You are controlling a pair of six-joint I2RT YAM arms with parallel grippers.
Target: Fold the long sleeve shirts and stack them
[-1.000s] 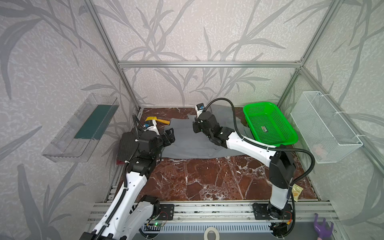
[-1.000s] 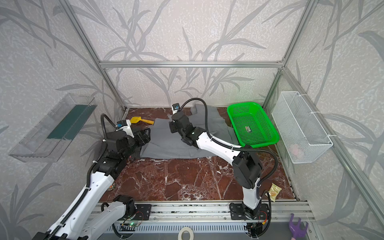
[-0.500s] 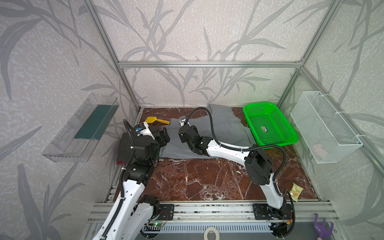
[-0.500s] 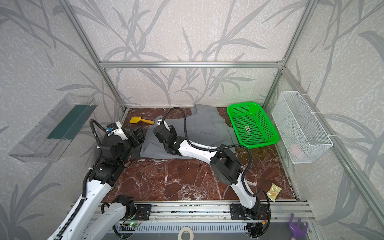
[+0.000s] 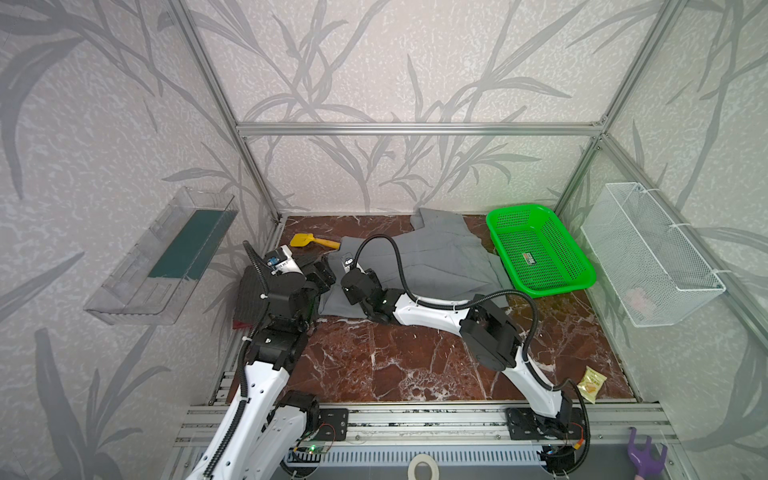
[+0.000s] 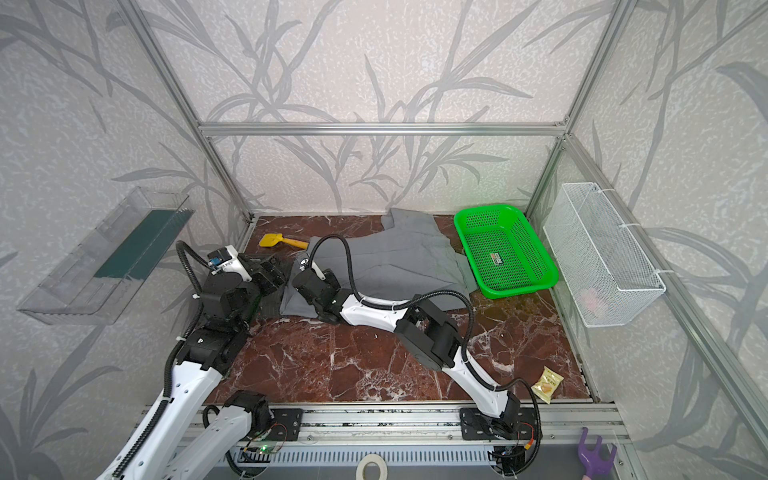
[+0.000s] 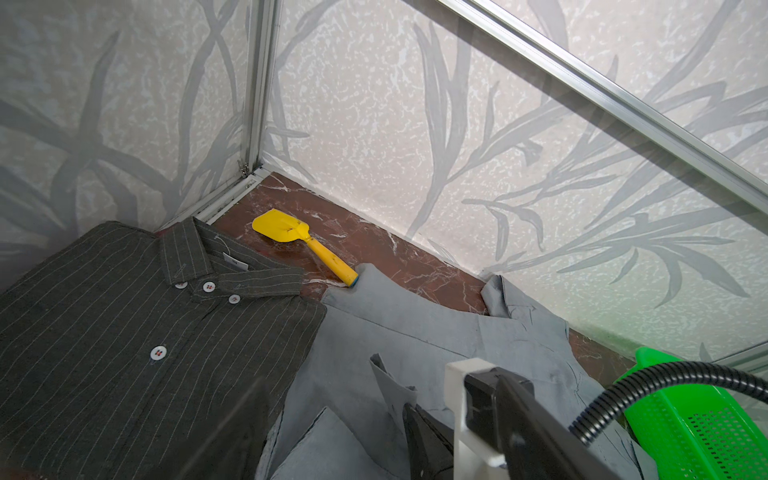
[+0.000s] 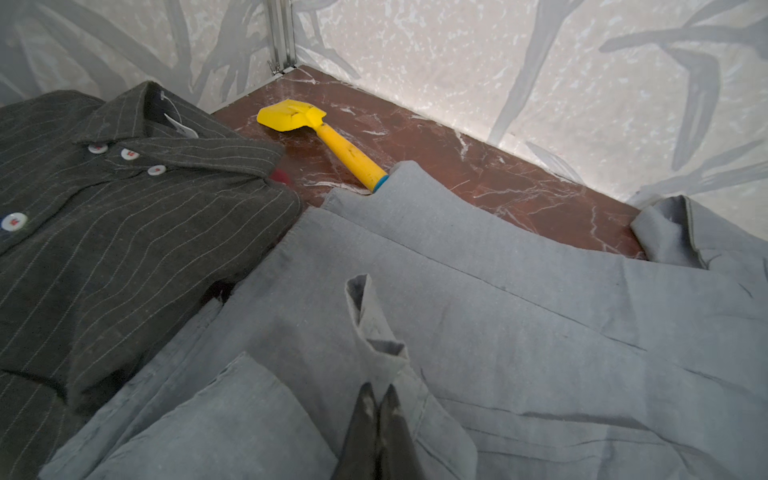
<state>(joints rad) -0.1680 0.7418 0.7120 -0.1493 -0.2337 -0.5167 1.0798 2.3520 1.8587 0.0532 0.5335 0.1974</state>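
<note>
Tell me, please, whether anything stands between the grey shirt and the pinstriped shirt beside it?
Nothing lies between them: the grey shirt borders the pinstriped shirt directly. Only the open left end effector hangs above where they meet. The yellow shovel meets the grey shirt's far edge, off to the side.

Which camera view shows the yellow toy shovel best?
The right wrist view: the yellow toy shovel is large, whole, its handle end touching the light-grey shirt. The left wrist view shows it smaller; both top views, tiny.

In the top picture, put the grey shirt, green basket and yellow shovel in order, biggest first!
In a top view:
1. grey shirt, though partly hidden
2. green basket
3. yellow shovel
</note>
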